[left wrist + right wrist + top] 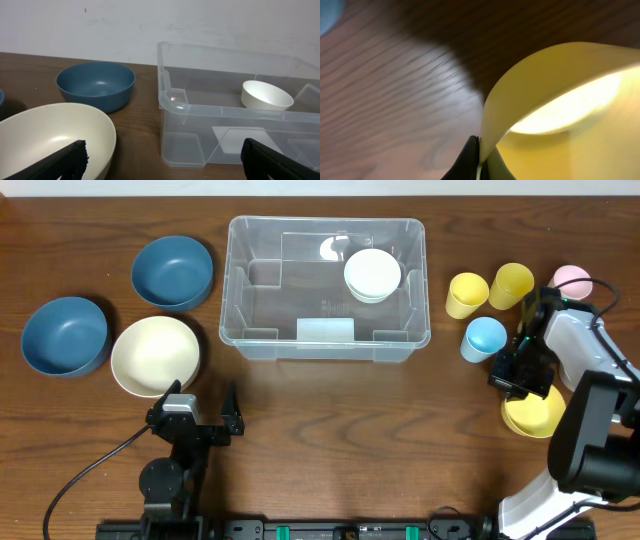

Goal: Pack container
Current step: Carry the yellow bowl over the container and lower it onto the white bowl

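The clear container (pixel 325 340) stands at the table's middle back and holds a small white bowl (pixel 372 274). It also shows in the left wrist view (pixel 185 110), with the white bowl (pixel 266 96) inside. My right gripper (pixel 522 380) is shut on the rim of a yellow bowl (pixel 537 416) at the right; in the right wrist view the fingers (pixel 479 160) pinch the yellow bowl's wall (pixel 555 80). My left gripper (pixel 198 415) is open and empty near the front, beside a cream bowl (pixel 155 355).
Two blue bowls (pixel 172 270) (pixel 65 335) lie at the left. Two yellow cups (pixel 466 294) (pixel 511 284), a pink cup (pixel 571 279) and a light blue cup (pixel 485 337) stand right of the container, close to my right arm.
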Controlling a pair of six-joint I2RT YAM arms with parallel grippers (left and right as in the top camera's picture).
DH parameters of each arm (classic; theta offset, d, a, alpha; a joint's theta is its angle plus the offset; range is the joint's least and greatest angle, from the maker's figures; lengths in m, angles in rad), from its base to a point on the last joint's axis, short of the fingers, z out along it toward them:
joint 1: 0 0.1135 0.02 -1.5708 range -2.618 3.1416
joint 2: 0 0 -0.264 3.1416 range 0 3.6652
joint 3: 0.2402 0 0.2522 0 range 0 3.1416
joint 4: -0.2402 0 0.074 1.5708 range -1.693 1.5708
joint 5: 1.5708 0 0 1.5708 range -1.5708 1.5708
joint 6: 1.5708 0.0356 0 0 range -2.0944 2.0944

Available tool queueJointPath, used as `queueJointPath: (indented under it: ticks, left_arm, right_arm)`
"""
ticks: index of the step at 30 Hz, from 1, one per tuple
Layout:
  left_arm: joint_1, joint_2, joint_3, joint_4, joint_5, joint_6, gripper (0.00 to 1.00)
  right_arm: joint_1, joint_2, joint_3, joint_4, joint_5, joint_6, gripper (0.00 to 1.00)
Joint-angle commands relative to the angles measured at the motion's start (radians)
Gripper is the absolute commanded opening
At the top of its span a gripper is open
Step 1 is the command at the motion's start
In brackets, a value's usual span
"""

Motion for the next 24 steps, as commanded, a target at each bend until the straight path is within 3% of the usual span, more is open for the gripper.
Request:
queueJointPath:
  ticks: [1,7,11,17,24]
  left_arm:
    - [0.006,-0.006,-0.018,-0.034,0.007,0.013,0.98]
    - [0.005,-0.006,-0.018,-0.034,0.007,0.013,0.98]
    - [0.005,-0.006,-0.018,-0.034,0.007,0.013,0.98]
    - [0.006,-0.006,-0.018,-0.034,0.007,0.013,0.98]
    - [0.006,-0.006,-0.018,-0.034,0.007,0.013,0.98]
  right_arm:
    - [0.029,-0.103,0.068,-0.034,-0.062,0.012,0.01]
    - [0.095,-0.267,0.205,-0.143,-0.116,-0.045,0.01]
    - [0.213,-0.322,0.37,-0.236,-0.113,-0.098,0.01]
    - [0.489,-0.288,0.651,-0.301,0.051,-0.1,0.01]
    - [0.731,-0.13,0.809,-0.248,0.275,-0.187,0.01]
